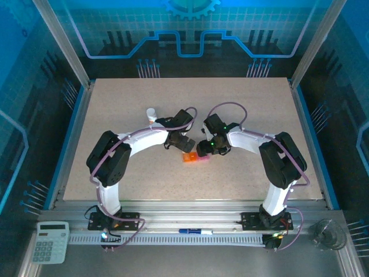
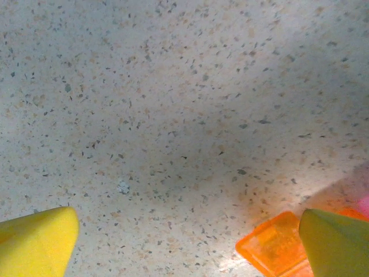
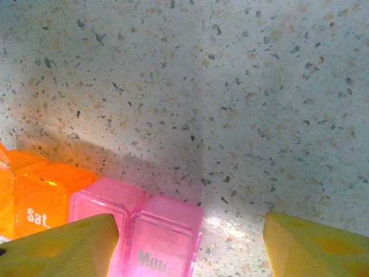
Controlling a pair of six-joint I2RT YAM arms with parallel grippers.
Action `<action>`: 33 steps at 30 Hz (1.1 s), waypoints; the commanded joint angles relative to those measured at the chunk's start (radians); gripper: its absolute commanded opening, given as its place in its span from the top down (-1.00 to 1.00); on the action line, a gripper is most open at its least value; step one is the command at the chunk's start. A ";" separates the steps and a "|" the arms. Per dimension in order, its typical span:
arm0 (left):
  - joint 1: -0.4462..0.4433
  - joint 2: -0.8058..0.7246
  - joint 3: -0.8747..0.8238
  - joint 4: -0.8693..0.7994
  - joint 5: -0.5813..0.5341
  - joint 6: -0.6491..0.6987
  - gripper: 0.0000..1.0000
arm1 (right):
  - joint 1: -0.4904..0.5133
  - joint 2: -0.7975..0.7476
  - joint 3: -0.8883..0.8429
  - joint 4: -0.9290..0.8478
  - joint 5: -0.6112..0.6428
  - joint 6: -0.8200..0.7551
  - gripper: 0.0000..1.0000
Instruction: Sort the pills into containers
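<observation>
The containers [image 1: 195,157] lie mid-table as a short strip with an orange end compartment [image 3: 38,203] and pink compartments [image 3: 162,234], the orange end lid open, printed "Sat" and "Mon". My right gripper [image 3: 187,249] hangs open just over the strip. Its left fingertip [image 3: 57,247] overlaps a pink compartment, while the right fingertip [image 3: 316,247] stands apart over bare table. My left gripper [image 2: 187,245] is wide open above the tabletop. The orange compartment [image 2: 270,245] lies against its right fingertip [image 2: 337,242]. The pills are out of view.
A small white bottle [image 1: 151,114] stands behind the left arm. The speckled table [image 1: 115,104] is bordered by metal rails. A calculator [image 1: 49,241] and a pen [image 1: 195,232] rest on the near ledge.
</observation>
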State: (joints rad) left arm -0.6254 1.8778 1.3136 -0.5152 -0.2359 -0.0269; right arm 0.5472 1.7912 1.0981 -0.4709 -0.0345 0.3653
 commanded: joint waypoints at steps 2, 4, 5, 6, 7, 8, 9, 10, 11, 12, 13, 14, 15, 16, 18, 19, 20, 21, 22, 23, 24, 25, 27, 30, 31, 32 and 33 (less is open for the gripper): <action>0.007 -0.101 0.033 0.019 0.079 -0.037 -0.98 | 0.028 -0.015 -0.026 -0.078 -0.019 0.016 -0.40; 0.010 -0.127 0.037 0.025 0.099 -0.053 -0.98 | 0.028 -0.033 -0.026 -0.081 -0.031 0.023 -0.40; 0.013 -0.137 0.037 0.028 0.105 -0.057 -0.98 | 0.028 -0.043 -0.025 -0.081 -0.036 0.025 -0.39; 0.015 -0.148 0.037 0.033 0.113 -0.062 -0.98 | 0.028 -0.052 -0.025 -0.083 -0.041 0.027 -0.40; 0.018 -0.159 0.036 0.038 0.120 -0.071 -0.98 | 0.028 -0.059 -0.024 -0.085 -0.044 0.030 -0.40; 0.020 -0.168 0.037 0.042 0.127 -0.076 -0.98 | 0.030 -0.070 -0.022 -0.088 -0.048 0.032 -0.40; 0.025 -0.179 0.035 0.048 0.133 -0.082 -0.98 | 0.030 -0.079 -0.021 -0.091 -0.048 0.034 -0.40; 0.030 -0.190 0.032 0.055 0.136 -0.090 -0.98 | 0.029 -0.089 -0.018 -0.095 -0.051 0.036 -0.39; 0.035 -0.200 0.030 0.060 0.137 -0.097 -0.98 | 0.031 -0.099 -0.016 -0.099 -0.051 0.037 -0.39; 0.043 -0.210 0.028 0.067 0.139 -0.108 -0.98 | 0.031 -0.109 -0.013 -0.102 -0.053 0.039 -0.40; 0.054 -0.220 0.024 0.074 0.138 -0.120 -0.98 | 0.033 -0.118 -0.011 -0.106 -0.051 0.038 -0.40; 0.064 -0.228 0.019 0.081 0.139 -0.129 -0.98 | 0.033 -0.125 -0.007 -0.109 -0.051 0.040 -0.40; 0.078 -0.238 0.012 0.089 0.137 -0.143 -0.99 | 0.033 -0.133 -0.006 -0.113 -0.049 0.039 -0.40; 0.093 -0.248 0.004 0.098 0.131 -0.156 -0.98 | 0.034 -0.141 -0.003 -0.118 -0.047 0.040 -0.40; 0.129 -0.262 -0.009 0.106 0.104 -0.182 -0.98 | 0.034 -0.155 -0.002 -0.124 -0.041 0.038 -0.40; 0.151 -0.266 -0.011 0.101 0.089 -0.197 -0.99 | 0.034 -0.163 -0.004 -0.123 -0.039 0.036 -0.40; 0.173 -0.267 -0.010 0.095 0.076 -0.208 -0.98 | 0.034 -0.172 -0.005 -0.123 -0.037 0.036 -0.40; 0.199 -0.266 -0.010 0.086 0.061 -0.221 -0.98 | 0.034 -0.179 -0.009 -0.121 -0.031 0.036 -0.40; 0.225 -0.263 -0.008 0.078 0.050 -0.235 -0.98 | 0.034 -0.185 -0.013 -0.121 -0.025 0.035 -0.40; 0.251 -0.258 -0.006 0.071 0.048 -0.246 -0.98 | 0.034 -0.190 -0.016 -0.119 -0.020 0.035 -0.40; 0.279 -0.253 -0.004 0.068 0.052 -0.256 -0.99 | 0.034 -0.196 -0.022 -0.115 -0.013 0.035 -0.40; 0.305 -0.246 -0.001 0.063 0.054 -0.266 -0.98 | 0.034 -0.201 -0.025 -0.114 -0.008 0.035 -0.40; 0.347 -0.222 0.016 0.048 0.064 -0.273 -0.98 | 0.034 -0.209 -0.033 -0.110 0.005 0.035 -0.41; 0.399 -0.159 0.071 0.007 0.070 -0.261 -0.98 | 0.031 -0.220 -0.041 -0.112 0.027 0.039 -0.43; 0.410 -0.135 0.091 -0.008 0.069 -0.251 -0.98 | 0.029 -0.223 -0.043 -0.114 0.035 0.042 -0.44; 0.420 -0.112 0.108 -0.018 0.072 -0.244 -0.98 | 0.028 -0.226 -0.046 -0.116 0.043 0.044 -0.46; 0.429 -0.090 0.127 -0.029 0.076 -0.236 -0.98 | 0.026 -0.231 -0.050 -0.118 0.056 0.046 -0.50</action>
State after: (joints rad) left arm -0.2108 1.7317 1.3872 -0.4797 -0.1638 -0.2638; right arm 0.5705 1.5906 1.0615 -0.5674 -0.0196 0.3954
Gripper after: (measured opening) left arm 0.991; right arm 0.740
